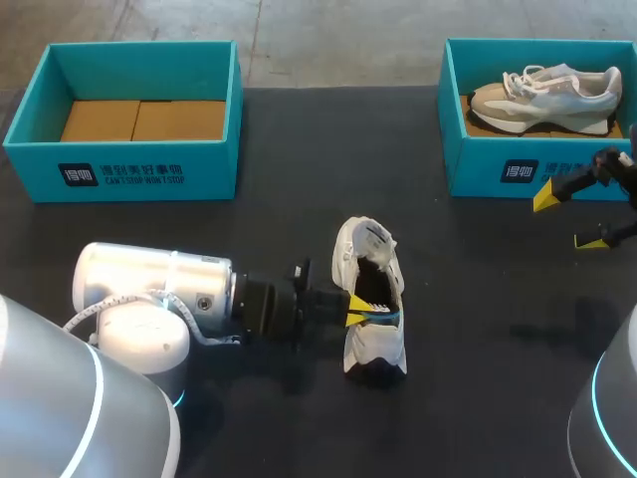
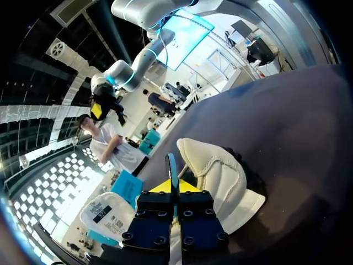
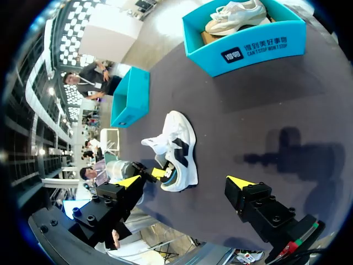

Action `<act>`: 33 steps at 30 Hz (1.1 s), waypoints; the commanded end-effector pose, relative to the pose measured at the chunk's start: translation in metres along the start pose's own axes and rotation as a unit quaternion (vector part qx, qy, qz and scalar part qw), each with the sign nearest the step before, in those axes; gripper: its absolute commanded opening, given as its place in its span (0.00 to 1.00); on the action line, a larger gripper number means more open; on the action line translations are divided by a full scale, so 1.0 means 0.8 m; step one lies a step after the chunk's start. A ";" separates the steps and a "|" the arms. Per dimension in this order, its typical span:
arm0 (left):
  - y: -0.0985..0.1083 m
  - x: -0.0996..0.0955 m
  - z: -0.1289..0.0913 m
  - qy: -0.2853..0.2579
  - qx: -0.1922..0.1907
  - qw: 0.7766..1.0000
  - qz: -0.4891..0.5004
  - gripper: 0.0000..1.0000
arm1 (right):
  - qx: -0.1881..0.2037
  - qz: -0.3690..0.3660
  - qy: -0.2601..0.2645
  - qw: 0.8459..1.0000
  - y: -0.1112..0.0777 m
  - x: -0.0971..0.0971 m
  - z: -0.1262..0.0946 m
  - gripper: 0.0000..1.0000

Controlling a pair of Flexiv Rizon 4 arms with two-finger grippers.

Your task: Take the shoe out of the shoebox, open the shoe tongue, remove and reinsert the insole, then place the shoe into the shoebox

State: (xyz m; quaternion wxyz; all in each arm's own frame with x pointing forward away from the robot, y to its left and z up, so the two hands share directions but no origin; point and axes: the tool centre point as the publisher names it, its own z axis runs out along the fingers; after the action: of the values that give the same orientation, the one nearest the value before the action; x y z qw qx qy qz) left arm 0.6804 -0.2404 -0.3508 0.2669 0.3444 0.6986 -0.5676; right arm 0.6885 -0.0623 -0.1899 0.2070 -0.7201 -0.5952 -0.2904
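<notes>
The white shoe (image 1: 373,339) sits out on the dark table (image 1: 299,149), about midway between its two sides and well in front of both teal boxes, with its dark opening facing up. The left arm (image 1: 149,284) comes in low from the left and lies almost level over the table, its wrist pointing straight across at the side of the shoe. The left tool (image 1: 356,309) is at the shoe's opening, and in the left wrist view its yellow tips are pressed together on a thin blue strip that stands up between them, which looks like the edge of the insole (image 2: 172,168). The right arm (image 1: 617,169) reaches in from the right edge and holds the right tool (image 1: 569,219) above the table, just in front of the right shoebox (image 1: 488,164). Its two fingers are spread wide with nothing between them, and the right wrist view looks past them to the white shoe well ahead. A beige shoe (image 1: 542,100) lies inside the right shoebox. The left shoebox (image 1: 129,164) at the far left shows only brown cardboard on its floor.
</notes>
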 end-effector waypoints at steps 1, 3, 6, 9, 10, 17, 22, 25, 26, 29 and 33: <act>0.007 0.000 0.011 -0.006 -0.009 1.000 0.005 0.00 | 0.000 0.001 -0.002 1.000 0.000 0.001 0.001 1.00; 0.009 -0.001 0.013 -0.006 -0.010 1.000 0.006 0.00 | 0.000 0.001 -0.002 1.000 0.000 0.001 0.001 1.00; 0.014 0.000 0.016 -0.005 -0.014 1.000 0.008 0.00 | 0.000 0.001 -0.002 1.000 0.000 0.001 0.001 1.00; 0.019 0.000 0.017 -0.002 -0.017 1.000 0.002 0.00 | 0.000 0.001 -0.002 1.000 0.000 0.001 0.001 1.00; 0.020 0.000 0.017 -0.002 -0.018 1.000 0.000 0.00 | 0.000 0.001 -0.002 1.000 0.000 0.001 0.001 1.00; 0.015 -0.002 0.009 0.004 -0.015 1.000 -0.006 0.29 | 0.000 0.001 -0.002 1.000 0.000 0.001 0.001 1.00; 0.002 -0.007 -0.001 -0.004 0.001 1.000 -0.018 0.39 | 0.000 0.001 -0.002 1.000 0.000 0.001 0.001 1.00; -0.007 -0.008 -0.005 -0.005 0.009 1.000 -0.021 0.33 | 0.000 0.001 -0.002 1.000 0.000 0.001 0.001 1.00; -0.009 -0.008 -0.006 -0.004 0.013 1.000 -0.021 0.30 | 0.000 0.001 -0.002 1.000 0.000 0.001 0.001 1.00; -0.012 -0.006 -0.007 0.000 0.017 1.000 -0.020 0.25 | 0.000 0.001 -0.002 1.000 0.000 0.001 0.001 1.00; -0.012 -0.006 -0.007 0.002 0.017 1.000 -0.020 0.15 | 0.000 0.001 -0.002 1.000 0.000 0.001 0.001 1.00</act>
State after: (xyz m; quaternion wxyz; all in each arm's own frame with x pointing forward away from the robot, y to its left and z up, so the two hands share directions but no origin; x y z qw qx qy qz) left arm 0.6770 -0.2399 -0.3415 0.2476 0.3362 0.6958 -0.5844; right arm 0.6885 -0.0623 -0.1899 0.2070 -0.7201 -0.5952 -0.2904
